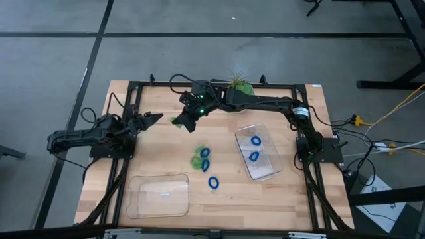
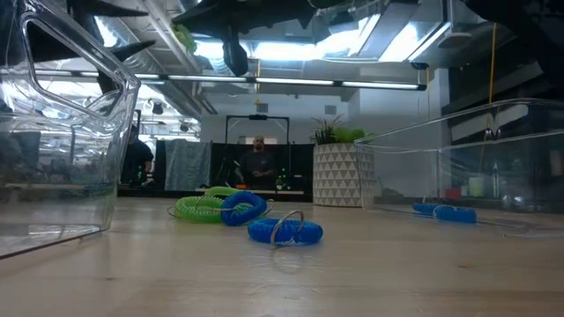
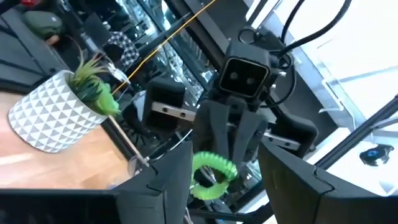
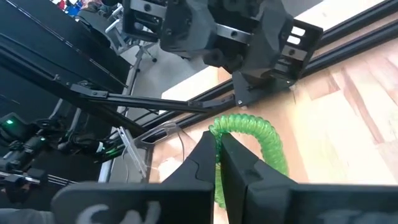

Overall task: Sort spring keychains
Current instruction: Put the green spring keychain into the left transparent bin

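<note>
Two blue keychains (image 1: 255, 149) lie sorted in the right tray (image 1: 271, 166); my right gripper (image 1: 179, 121) pinches a green keychain (image 4: 252, 140) aloft; my left gripper (image 1: 157, 117) moves, part open; five remain mid-table; the near tray (image 1: 136, 199) holds none.

We are seeing bare table (image 1: 159, 143) lying open between the two arms, near the left claw (image 1: 157, 118). The right claw (image 1: 180, 121), carrying a green keychain (image 4: 252, 140), is hanging just beside it, crowding that gap. Loose keychains (image 1: 202, 159) are cluttering the middle. Clear trays are blocking the near left (image 1: 159, 194) and the right (image 1: 259, 151); a potted plant (image 1: 238, 83) is standing at the far edge.
</note>
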Tool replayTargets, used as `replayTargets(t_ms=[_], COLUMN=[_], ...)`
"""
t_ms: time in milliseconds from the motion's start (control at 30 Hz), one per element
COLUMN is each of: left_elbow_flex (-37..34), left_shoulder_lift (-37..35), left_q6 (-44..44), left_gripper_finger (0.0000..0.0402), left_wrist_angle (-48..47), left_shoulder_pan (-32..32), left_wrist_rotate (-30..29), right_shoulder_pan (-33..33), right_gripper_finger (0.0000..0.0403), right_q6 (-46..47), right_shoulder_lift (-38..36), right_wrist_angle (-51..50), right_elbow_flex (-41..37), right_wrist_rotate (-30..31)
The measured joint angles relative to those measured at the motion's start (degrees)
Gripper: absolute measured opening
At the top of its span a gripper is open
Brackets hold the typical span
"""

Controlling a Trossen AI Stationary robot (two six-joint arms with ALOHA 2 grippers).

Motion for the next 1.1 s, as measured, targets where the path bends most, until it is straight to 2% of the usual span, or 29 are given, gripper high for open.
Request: replayTargets(t_ms=[233, 467, 600, 800, 1100], left_elbow_flex=[6.0, 12.3, 15.5, 17.0, 17.0], left_shoulder_lift=[11.2, 22.0, 24.5, 26.5, 26.7], left_q6=[0.8, 2.7, 4.8, 5.9, 4.5], left_gripper_finger=[0.0178, 0.0178, 0.0178, 0.0178, 0.0178], left_wrist_angle=[-0.2, 0.7, 0.7, 0.5, 0.0], left_shoulder_pan=[0.0, 0.0, 0.0, 0.1, 0.0], left_wrist_rotate=[4.1, 9.0, 10.9, 11.1, 6.5], right_shoulder_pan=[0.0, 0.0, 0.0, 0.1, 0.0], right_gripper_finger=[0.0008, 0.0008, 0.0008, 0.0008, 0.0008], right_q6=[-0.9, 3.4, 6.0, 6.1, 2.0], right_shoulder_lift=[0.0, 0.0, 0.0, 0.0, 0.0], right_wrist_angle=[0.5, 6.0, 9.9, 10.1, 9.4], right_elbow_flex=[0.0, 0.0, -0.1, -0.1, -0.1], right_wrist_rotate=[-0.2, -5.0, -5.6, -4.1, -0.9])
